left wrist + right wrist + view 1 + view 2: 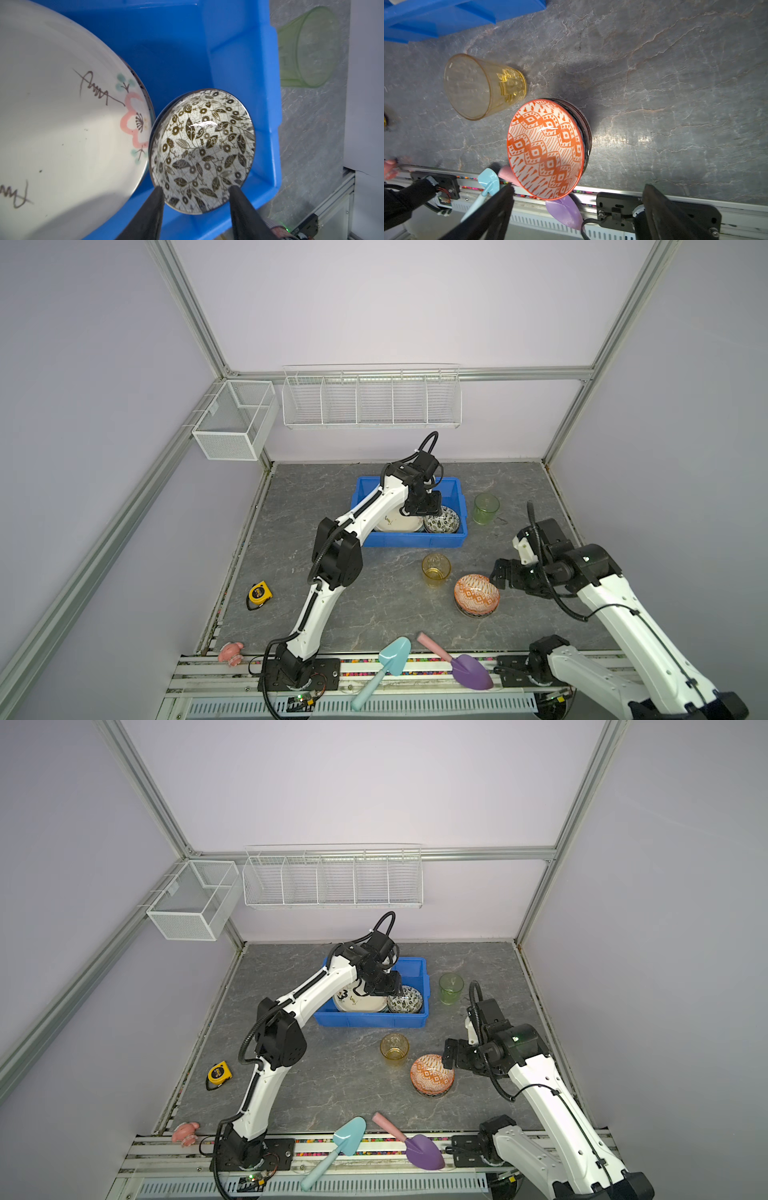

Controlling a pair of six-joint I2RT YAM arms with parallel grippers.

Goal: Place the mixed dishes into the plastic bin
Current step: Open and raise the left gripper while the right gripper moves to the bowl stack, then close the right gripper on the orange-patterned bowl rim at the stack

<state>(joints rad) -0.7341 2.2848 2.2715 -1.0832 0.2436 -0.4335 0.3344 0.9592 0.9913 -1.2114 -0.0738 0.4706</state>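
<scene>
The blue plastic bin (415, 540) (370, 1020) (239, 62) holds a cream scribbled plate (397, 523) (52, 124) and a dark leafy bowl (444, 522) (203, 149). My left gripper (431, 512) (196, 190) hovers just over that bowl's near rim, jaws open, gripping nothing. An orange-patterned bowl (476, 593) (546, 149) sits stacked on a dark bowl (584, 128) on the table. My right gripper (497, 574) (578, 187) stands wide open beside it, empty. An amber tumbler (436, 569) (481, 87) and a green tumbler (486, 509) (307, 47) stand outside the bin.
A yellow tape measure (259, 593) lies at the left. A teal shovel (392, 659), a purple shovel (469, 670) and a pink object (231, 652) lie along the front rail. White wire baskets (370, 400) hang on the back wall.
</scene>
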